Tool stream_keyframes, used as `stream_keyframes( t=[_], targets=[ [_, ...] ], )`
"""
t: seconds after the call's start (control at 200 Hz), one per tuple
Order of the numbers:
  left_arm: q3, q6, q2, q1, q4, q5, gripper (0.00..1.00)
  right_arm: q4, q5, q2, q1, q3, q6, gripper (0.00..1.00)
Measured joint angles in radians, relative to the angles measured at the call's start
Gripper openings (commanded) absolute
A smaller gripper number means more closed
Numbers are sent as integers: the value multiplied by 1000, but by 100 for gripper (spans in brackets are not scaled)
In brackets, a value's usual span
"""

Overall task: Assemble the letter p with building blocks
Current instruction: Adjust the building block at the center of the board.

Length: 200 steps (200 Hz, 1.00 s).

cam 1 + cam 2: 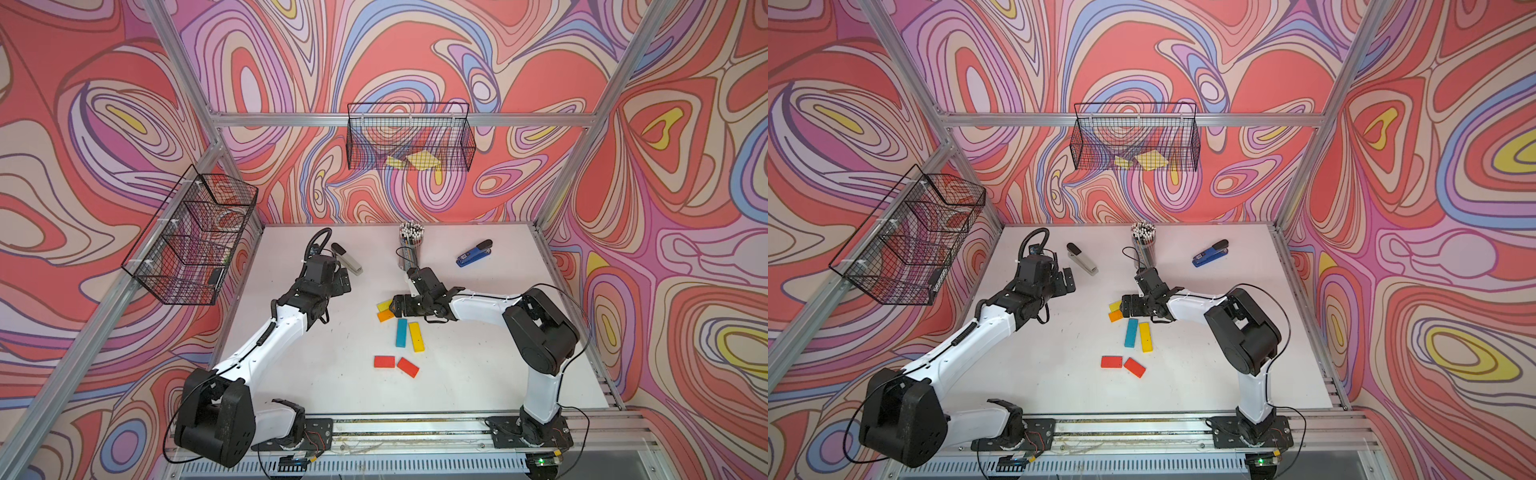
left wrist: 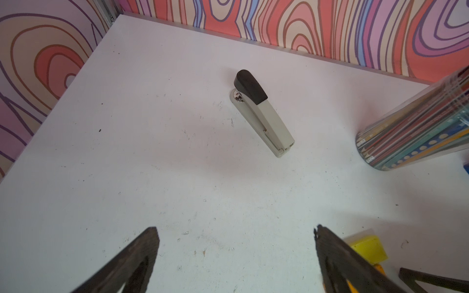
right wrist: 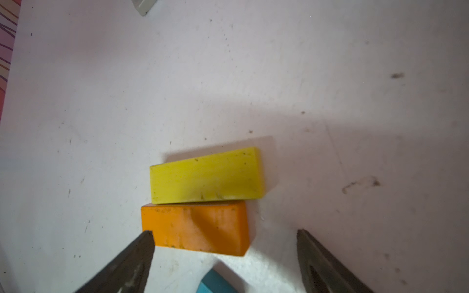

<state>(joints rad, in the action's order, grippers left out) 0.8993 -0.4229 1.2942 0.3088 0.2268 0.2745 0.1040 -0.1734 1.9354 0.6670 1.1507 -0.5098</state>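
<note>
Here the six building blocks lie flat in three loose pairs about the middle of the white table [image 1: 478,374].

Farthest back, a yellow bar [image 3: 206,177] and the orange bar [image 3: 194,228] touch along their long sides. Their long axes run roughly left to right, the right ends angled a little farther away. In both top views the right gripper [image 3: 224,233] covers their right parts. Its jaws are spread wide and clamp nothing — one fingertip [image 3: 148,237] sits at one end of the orange bar, though whether it touches I cannot tell.

Just nearer, the teal bar [image 1: 401,332] and the second yellow bar [image 1: 416,336] lie side by side, long axes running near to far, the yellow one's near end leaning slightly right.

Nearest, the left red block [image 1: 383,361] points left to right. The right red block [image 1: 407,367] is skewed beside it, its right end nearer.

The left gripper [image 2: 236,228] hangs well to the left of the blocks, near the grey stapler [image 2: 264,114] — jaws wide apart and empty.
</note>
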Motion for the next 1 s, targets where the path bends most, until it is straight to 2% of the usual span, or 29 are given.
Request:
stream_keyframes(
  t=[0.391, 0.541, 0.751, 1.002],
  targets=[
    [-23, 0, 5, 0, -1, 8, 99, 47, -24, 98, 163, 175, -1, 89],
    [-24, 0, 0, 0, -2, 11, 99, 116, 6, 98, 174, 201, 25, 90],
    [-24, 0, 0, 0, -2, 13, 99, 288, 177, 98, 159, 300, 229, 95],
    [-24, 0, 0, -9, -2, 14, 99, 365, 272, 100, 156, 352, 536, 98]
  ],
)
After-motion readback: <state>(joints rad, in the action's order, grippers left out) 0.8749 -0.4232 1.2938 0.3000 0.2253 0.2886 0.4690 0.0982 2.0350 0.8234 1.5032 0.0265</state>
